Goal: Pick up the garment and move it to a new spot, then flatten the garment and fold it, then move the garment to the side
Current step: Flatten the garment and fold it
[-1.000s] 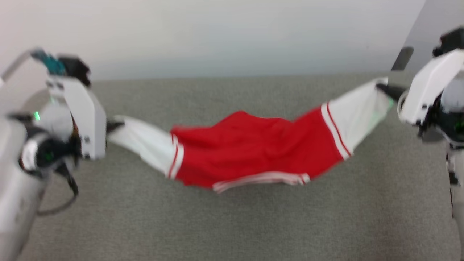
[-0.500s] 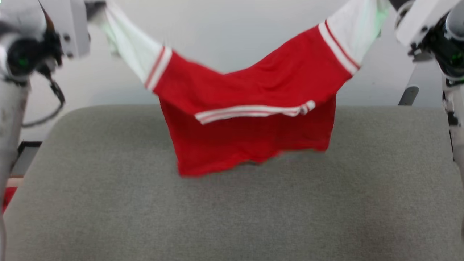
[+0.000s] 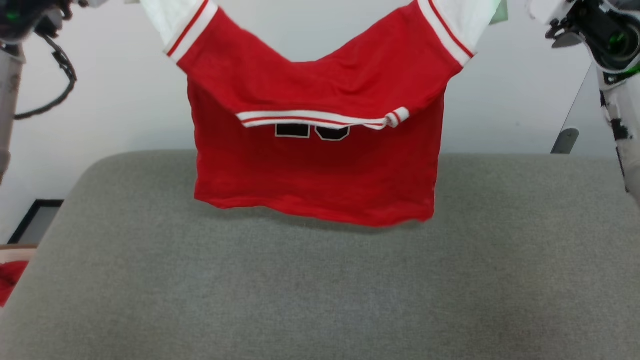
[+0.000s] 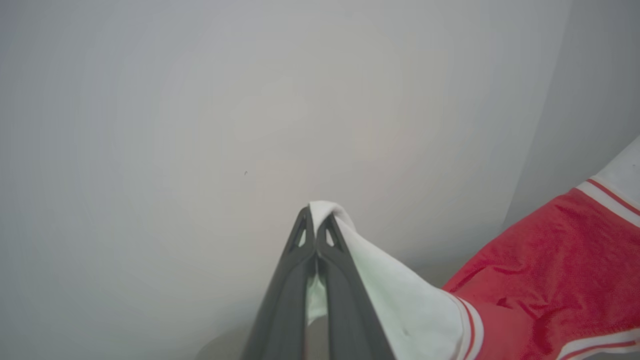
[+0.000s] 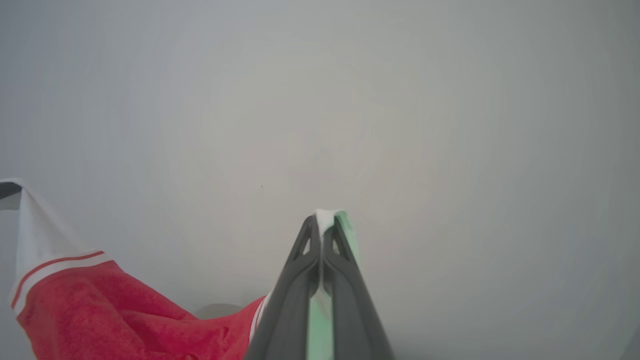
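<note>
The garment (image 3: 320, 170), a bright red jersey with white striped sleeve ends and dark numerals under its collar band, hangs in the air by both sleeves, its hem just above the grey padded surface (image 3: 320, 290). My left gripper (image 4: 316, 220) is shut on the white end of one sleeve, and red cloth (image 4: 550, 280) drapes off to the right of it. My right gripper (image 5: 324, 222) is shut on the other white sleeve end, with red cloth (image 5: 125, 315) hanging at lower left. Both arms reach past the head view's top corners.
A pale wall stands behind the surface. At the far left edge lie a dark frame (image 3: 35, 220) and a bit of red cloth (image 3: 10, 285) below the surface's rounded corner. A dark post (image 3: 565, 140) stands at the back right.
Both arms have lifted the garment from lying stretched low over the surface to hanging high; its body has unfurled downward. The head view has also shifted.
</note>
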